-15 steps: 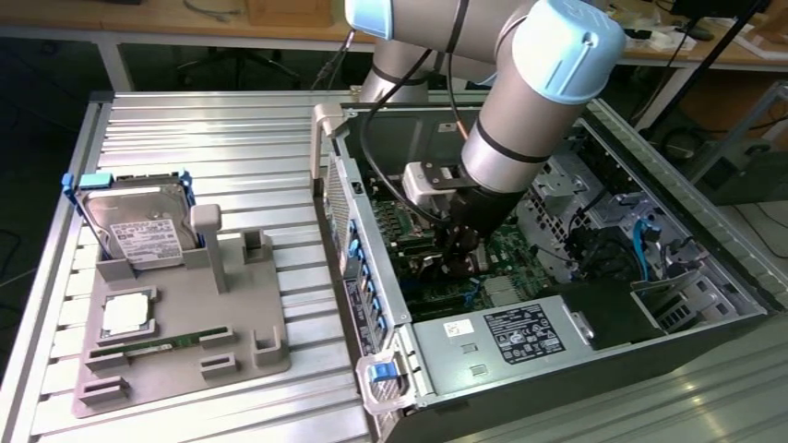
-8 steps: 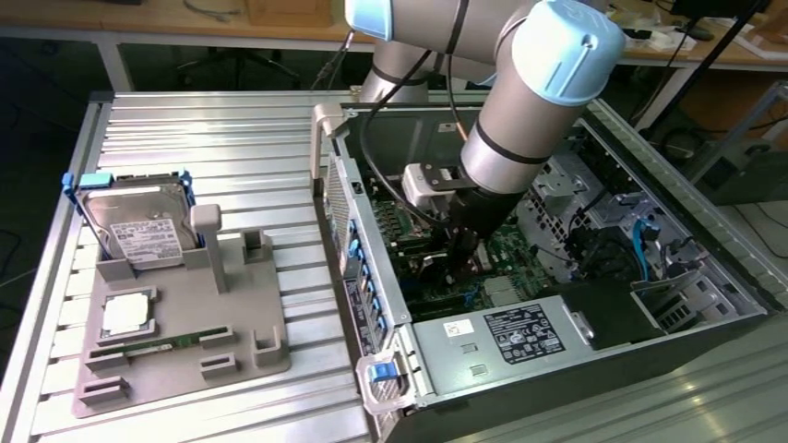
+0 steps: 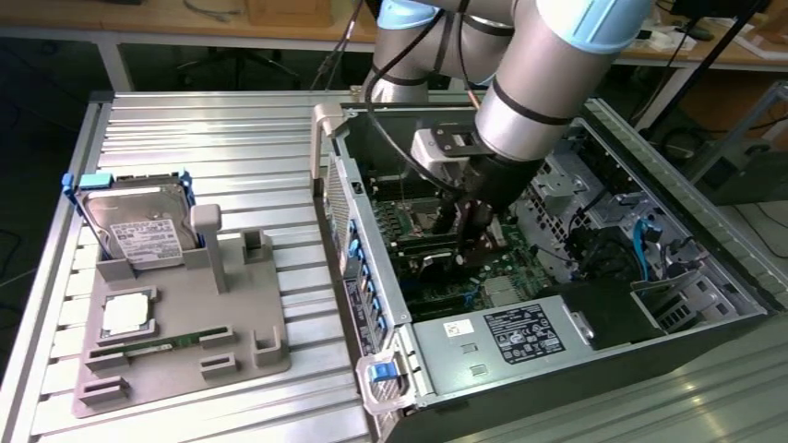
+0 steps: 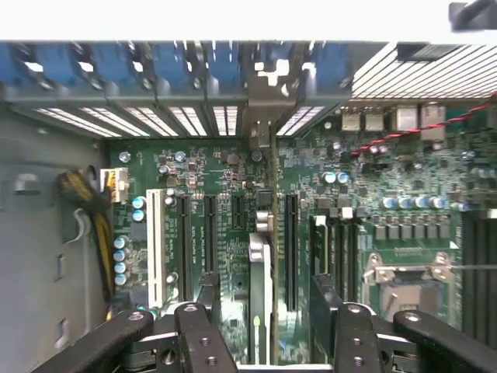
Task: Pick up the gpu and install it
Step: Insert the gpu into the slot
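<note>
The gpu (image 4: 261,264) shows edge-on in the wrist view as a thin card standing upright on the green motherboard (image 4: 202,171). Its silvery end bracket (image 4: 261,116) sits against the slot openings in the case's rear wall. My gripper (image 4: 264,284) straddles the card, open. The dark fingers (image 4: 208,291) stand a little apart from it on either side, with board showing in the gaps. In the exterior view the gripper (image 3: 474,231) reaches down deep inside the open computer case (image 3: 369,305), over the motherboard.
On the exterior view's left, a grey fixture (image 3: 240,323) holds a hard drive with blue rails (image 3: 136,221), a processor chip (image 3: 127,314) and a green memory stick (image 3: 161,346). Inside the case are the power supply (image 3: 518,332), blue cables (image 3: 640,249) and the processor socket (image 4: 404,280).
</note>
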You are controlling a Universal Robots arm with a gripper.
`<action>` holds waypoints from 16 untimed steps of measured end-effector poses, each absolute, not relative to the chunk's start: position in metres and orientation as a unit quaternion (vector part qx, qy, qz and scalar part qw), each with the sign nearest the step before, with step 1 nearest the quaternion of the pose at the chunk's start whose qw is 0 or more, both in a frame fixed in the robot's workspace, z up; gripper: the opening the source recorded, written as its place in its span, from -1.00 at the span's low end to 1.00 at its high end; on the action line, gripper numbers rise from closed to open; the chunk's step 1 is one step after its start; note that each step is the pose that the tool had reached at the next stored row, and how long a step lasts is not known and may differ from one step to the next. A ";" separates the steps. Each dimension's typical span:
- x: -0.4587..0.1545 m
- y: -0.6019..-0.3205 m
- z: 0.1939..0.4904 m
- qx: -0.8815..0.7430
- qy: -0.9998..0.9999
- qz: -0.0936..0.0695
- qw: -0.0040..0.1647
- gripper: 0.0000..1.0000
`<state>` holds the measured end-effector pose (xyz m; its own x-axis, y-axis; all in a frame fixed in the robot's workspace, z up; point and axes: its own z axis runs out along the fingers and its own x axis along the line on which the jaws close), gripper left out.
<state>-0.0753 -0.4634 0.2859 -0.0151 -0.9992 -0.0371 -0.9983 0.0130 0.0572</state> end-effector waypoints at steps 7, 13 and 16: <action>-0.075 -0.463 0.293 0.702 -0.712 -0.032 0.008 -0.12; -0.075 -0.463 0.293 0.702 -0.712 -0.032 0.008 -0.73; -0.075 -0.463 0.293 0.702 -0.712 -0.032 0.008 -0.79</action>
<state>-0.0753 -0.4629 0.2930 -0.0151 -0.9993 -0.0327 -0.9983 0.0132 0.0571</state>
